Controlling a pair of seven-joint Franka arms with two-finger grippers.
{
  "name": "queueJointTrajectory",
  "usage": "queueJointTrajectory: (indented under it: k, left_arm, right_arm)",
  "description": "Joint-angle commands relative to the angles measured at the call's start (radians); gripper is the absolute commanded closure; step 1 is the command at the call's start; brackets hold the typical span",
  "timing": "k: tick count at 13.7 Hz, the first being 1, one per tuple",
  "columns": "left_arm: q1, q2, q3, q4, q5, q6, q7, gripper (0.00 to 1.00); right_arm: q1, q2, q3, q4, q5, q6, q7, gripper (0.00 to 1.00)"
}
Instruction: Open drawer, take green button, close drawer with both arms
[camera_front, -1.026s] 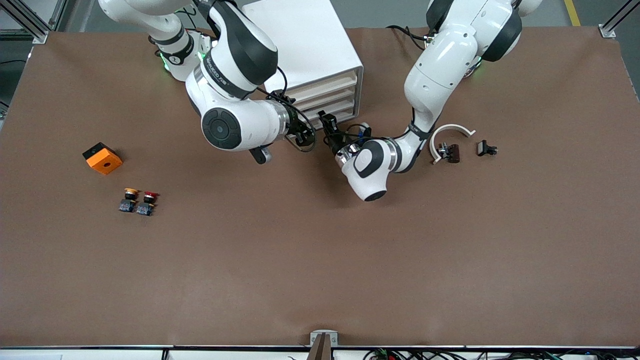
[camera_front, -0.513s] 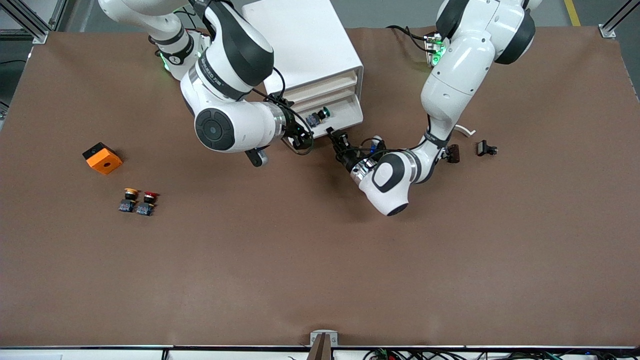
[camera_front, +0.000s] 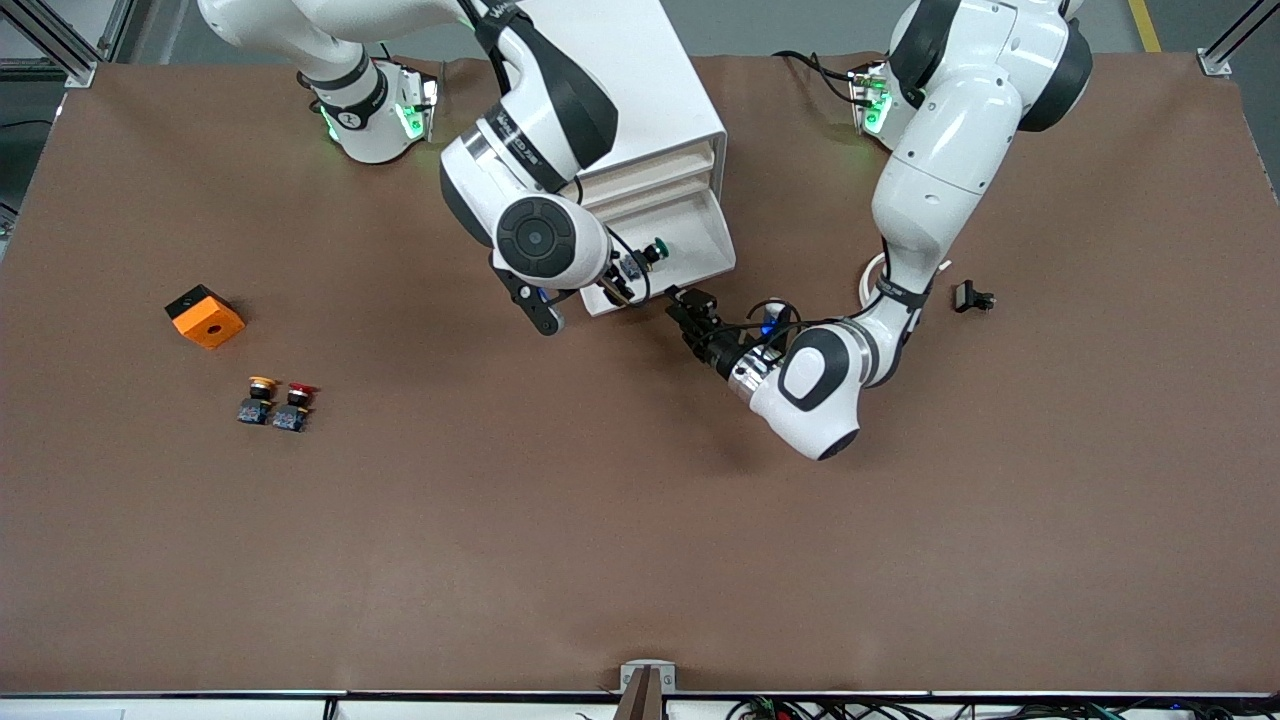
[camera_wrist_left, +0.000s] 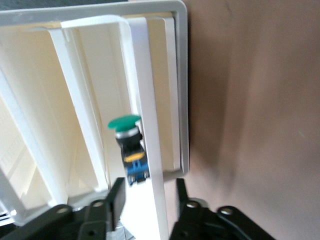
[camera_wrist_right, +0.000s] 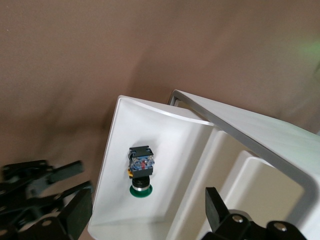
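One green-capped button (camera_front: 650, 251) lies in the single pulled-out drawer (camera_front: 712, 240), directly under the right gripper (camera_wrist_right: 145, 212), whose fingers are spread wide and empty. The left gripper (camera_front: 683, 301) sits at the drawer's front lip, jaws parted around it without gripping. Two more buttons, yellow button (camera_front: 258, 397) and red button (camera_front: 294, 405), lie well apart from both.

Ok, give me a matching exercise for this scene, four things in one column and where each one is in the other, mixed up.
Things:
1. green-capped button
2. orange block
3. yellow-capped button
4. left gripper

Places:
A. at the front wall of the drawer, one of its fingers on either side
B. lying in the open drawer
C. on the table beside the red-capped button
D. alone on the table toward the right arm's end

Pairs: 1-B, 2-D, 3-C, 4-A
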Motion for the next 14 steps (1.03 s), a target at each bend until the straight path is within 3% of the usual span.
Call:
queueJointTrajectory:
  k: [1, 4, 7, 14]
  left_arm:
    - [0.014, -0.002, 0.040, 0.089, 0.002, -0.013, 0.016, 0.00]
    - [0.021, -0.053, 0.076, 0.142, 0.057, -0.024, 0.059, 0.00]
    - [0.029, -0.068, 0.103, 0.189, 0.229, -0.022, 0.172, 0.00]
    - [0.017, -0.251, 0.229, 0.188, 0.609, -0.006, 0.603, 0.00]
  right_arm:
    - [0.027, -0.008, 0.001, -0.061, -0.021, 0.067, 0.012, 0.00]
    - [0.056, -0.006, -0.001, -0.113, -0.021, 0.134, 0.012, 0.00]
    - [0.089, 0.017, 0.001, -0.125, -0.021, 0.157, 0.010, 0.00]
    - [0.108, 0.089, 0.001, -0.125, -0.026, 0.202, -0.006, 0.00]
